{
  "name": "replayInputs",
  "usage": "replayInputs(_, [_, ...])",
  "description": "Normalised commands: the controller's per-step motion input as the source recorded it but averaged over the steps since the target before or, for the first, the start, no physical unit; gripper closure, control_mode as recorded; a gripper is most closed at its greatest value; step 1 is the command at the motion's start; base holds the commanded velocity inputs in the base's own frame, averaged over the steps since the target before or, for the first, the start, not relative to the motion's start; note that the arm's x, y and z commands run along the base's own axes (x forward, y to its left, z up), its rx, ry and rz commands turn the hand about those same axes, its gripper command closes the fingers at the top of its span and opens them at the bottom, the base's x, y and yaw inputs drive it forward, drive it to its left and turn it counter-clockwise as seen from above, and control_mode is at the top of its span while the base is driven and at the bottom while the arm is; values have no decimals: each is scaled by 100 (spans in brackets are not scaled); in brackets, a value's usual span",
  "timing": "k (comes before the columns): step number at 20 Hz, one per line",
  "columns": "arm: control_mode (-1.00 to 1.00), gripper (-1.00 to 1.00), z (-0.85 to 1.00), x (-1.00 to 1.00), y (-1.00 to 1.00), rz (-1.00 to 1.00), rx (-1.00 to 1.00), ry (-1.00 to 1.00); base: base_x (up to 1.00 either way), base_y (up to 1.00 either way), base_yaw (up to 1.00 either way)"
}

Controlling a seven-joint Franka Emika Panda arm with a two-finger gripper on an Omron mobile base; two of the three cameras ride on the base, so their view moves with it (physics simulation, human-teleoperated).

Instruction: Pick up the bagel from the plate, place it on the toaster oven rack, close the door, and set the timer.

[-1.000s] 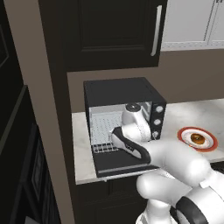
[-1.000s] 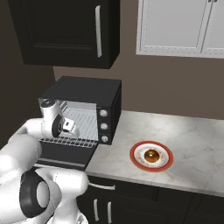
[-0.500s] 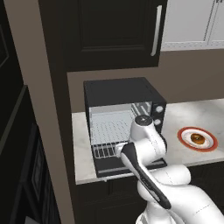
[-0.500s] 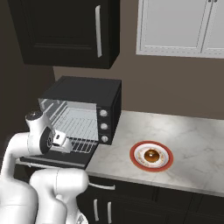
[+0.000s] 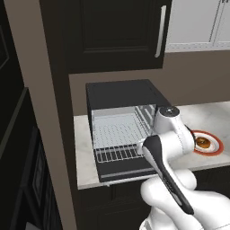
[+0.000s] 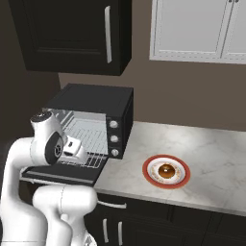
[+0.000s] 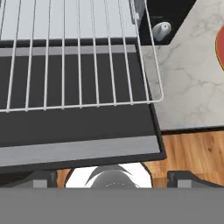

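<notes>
The bagel lies on the plate on the counter, right of the black toaster oven; both also appear at the right of the left base view, bagel on plate. The door hangs open and flat, its silver handle along the front edge. The toaster oven rack is slid out over the door and bare. My gripper hovers above the door's front edge, fingertips wide apart, open and holding nothing. A sliver of the plate's red rim shows at the hand view's right edge.
Oven knobs run down the right front panel. Marble counter stretches right of the oven. Dark upper cabinet hangs above the oven and white cabinets further right. My white arm stands in front of the oven's right side.
My arm has drawn back from the rack and lifted, the hand now above the door's front edge. The jaws stayed open. Bagel and plate have not moved.
</notes>
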Motion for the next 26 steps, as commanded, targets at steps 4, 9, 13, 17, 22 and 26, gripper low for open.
replayInputs(4, [-100, -100, 21, -9, -96, 0, 3, 0, 0, 0, 0])
replayInputs(9, [-100, -100, 0, -2, -100, 0, 5, -2, 0, 0, 0])
replayInputs(13, [-100, -100, 0, 0, -100, 0, 6, -5, 0, 0, 0])
replayInputs(17, [-100, -100, 0, 0, -100, 0, 7, -7, 0, 0, 0])
replayInputs(22, [-100, -100, 0, 3, -87, 0, 8, -2, 0, 0, 0])
replayInputs(26, [-100, -100, 0, 11, -74, 0, 7, 0, 0, 0, 0])
